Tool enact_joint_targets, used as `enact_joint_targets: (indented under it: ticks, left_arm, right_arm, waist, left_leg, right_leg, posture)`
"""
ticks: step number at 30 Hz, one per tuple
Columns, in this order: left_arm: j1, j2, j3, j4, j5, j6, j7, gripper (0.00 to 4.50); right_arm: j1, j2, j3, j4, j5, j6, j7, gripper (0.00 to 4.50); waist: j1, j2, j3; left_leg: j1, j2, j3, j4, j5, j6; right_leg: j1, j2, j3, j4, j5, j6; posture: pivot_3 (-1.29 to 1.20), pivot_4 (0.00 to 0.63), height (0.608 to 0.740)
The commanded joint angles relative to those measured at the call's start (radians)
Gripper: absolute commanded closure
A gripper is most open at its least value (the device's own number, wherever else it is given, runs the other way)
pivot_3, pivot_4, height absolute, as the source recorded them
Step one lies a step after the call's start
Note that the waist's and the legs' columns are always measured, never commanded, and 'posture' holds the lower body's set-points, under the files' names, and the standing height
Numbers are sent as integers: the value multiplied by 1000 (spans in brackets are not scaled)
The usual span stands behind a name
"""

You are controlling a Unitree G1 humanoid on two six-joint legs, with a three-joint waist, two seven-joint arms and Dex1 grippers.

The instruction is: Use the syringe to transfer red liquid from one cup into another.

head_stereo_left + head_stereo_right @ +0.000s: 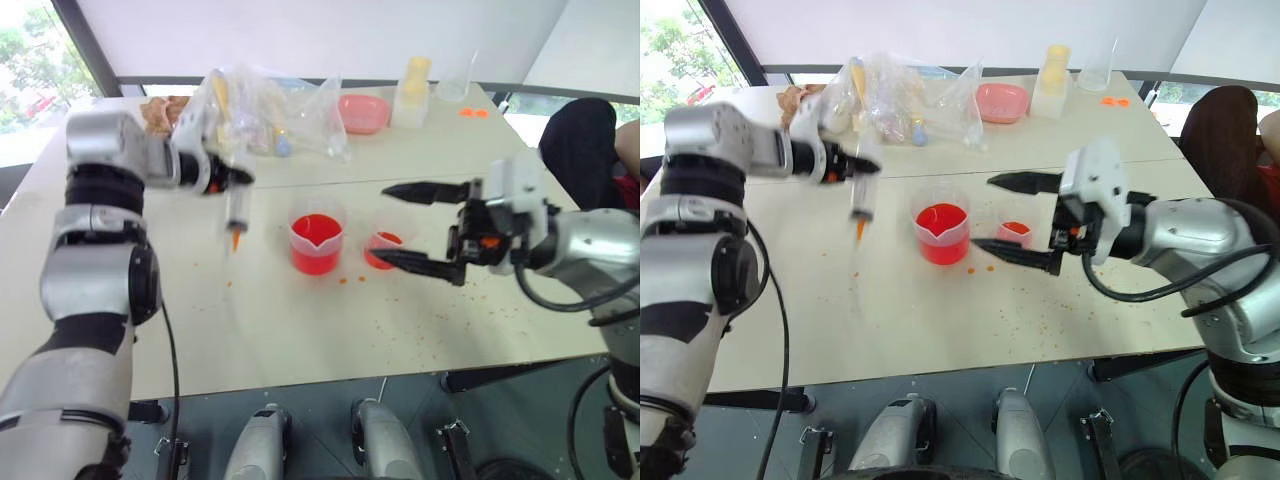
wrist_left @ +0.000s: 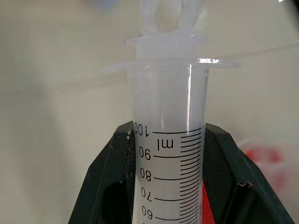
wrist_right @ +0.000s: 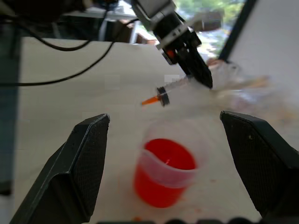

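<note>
1. The two head views looked forward and down from above the table [image 1: 300, 330], taking in its whole top out to the far edge at twelve o'clock.
2. Both head views shared the beaker [image 1: 316, 243] and the small cup [image 1: 383, 249] near the middle, and the pink dish [image 1: 1002, 102] farther back.
3. The left wrist view sat very close behind the syringe [image 2: 168, 154], facing along its barrel with its printed scale between the dark fingers [image 2: 105, 182].
4. The right wrist view looked level across the table from nearby, between its own two fingers [image 3: 74, 172], toward the beaker and, beyond it, the syringe in the left gripper [image 3: 198, 74], which the head views also showed.
</note>
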Motion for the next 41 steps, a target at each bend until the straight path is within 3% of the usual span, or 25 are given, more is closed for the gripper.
enact_joint_targets:
  ticks: [1, 7, 16, 17, 19, 23, 27, 29, 33, 36, 41]
  left_arm:
    - [98, 55, -25, -266, -53, 143, -33, 3070]
    - [278, 2, 95, -499, -89, 280, 49, 3070]
    - [375, -148, 242, -590, -124, 284, 222, 3070]
    - [373, -167, 261, -587, -120, 284, 242, 2066]
    - [369, -187, 283, -588, -120, 284, 268, 1220]
    - [373, -196, 297, -593, -144, 284, 293, 21]
    - [368, -211, 355, -656, -167, 283, 298, 21]
    - [396, -192, 349, -732, -157, 203, 297, 21]
    - [561, -132, 305, -968, -98, -238, 225, 21]
    - [651, -73, 286, -1052, -132, -353, 114, 21]
    - [772, -58, 370, -1137, -191, -426, 83, 21]
  right_arm:
    - [-7, 4, 48, 23, -72, -59, 36, 555]
    - [-5, 59, 77, 29, -70, -59, 29, 555]
    - [12, 90, 103, 24, -95, -44, 2, 555]
    - [18, 92, 109, 23, -101, -43, -5, 512]
    - [26, 93, 112, 23, -110, -42, -11, 512]
    - [35, 90, 104, 26, -121, -39, -13, 512]
    - [49, 80, 95, 31, -138, -42, -12, 512]
    - [61, 68, 76, 36, -143, -40, -14, 512]
    - [103, 34, -31, 38, -93, -1, -26, 512]
    - [124, 25, -124, 42, -45, 38, -57, 512]
    - [186, 60, -310, 47, 66, 109, -166, 512]
  waist:
    - [11, -1, 0]
    - [33, -2, 0]
    - [38, -2, 0]
    - [39, -2, 0]
    - [39, -2, 0]
    - [36, -2, -1]
    - [34, -2, -1]
    - [34, -2, -1]
    - [30, -2, -1]
    - [35, -2, -1]
    - [43, -2, -1]
  left_leg:
    - [-1, 0, 0, 0, 0, 0]
    - [-2, 0, 0, 0, 3, -6]
    - [1, -2, 0, 0, 4, -8]
    - [2, -2, 0, 0, 4, -8]
    - [2, -2, 0, 0, 5, -8]
    - [2, -3, 0, 0, 5, -8]
    - [3, -2, 0, 0, 5, -9]
    - [3, -2, 0, 0, 5, -9]
    - [3, 0, 0, -2, 5, -10]
    - [3, 1, 1, -2, 5, -11]
    - [3, 0, 0, -2, 6, -10]
  right_leg:
    - [-2, 0, 2, 0, 0, 0]
    - [-3, -3, 2, 0, 0, 0]
    - [-1, -3, 2, 1, 0, 0]
    - [-1, -3, 2, 1, 0, 0]
    - [0, -3, 1, 1, 0, 0]
    - [0, -3, 1, 1, 0, -1]
    - [0, -3, 1, 1, 0, -1]
    - [0, -3, 1, 1, 1, -1]
    - [-1, -4, 2, 1, 1, -1]
    - [-1, -5, 2, 0, 0, -4]
    - [3, -6, -1, -6, -1, -7]
  posture:
    - [0, 150, 740]
    - [0, 150, 740]
    - [0, 150, 740]
    - [0, 150, 740]
    - [0, 150, 740]
    - [0, 150, 740]
    - [0, 150, 740]
    - [0, 150, 740]
    - [0, 150, 740]
    - [0, 150, 740]
    - [0, 150, 740]
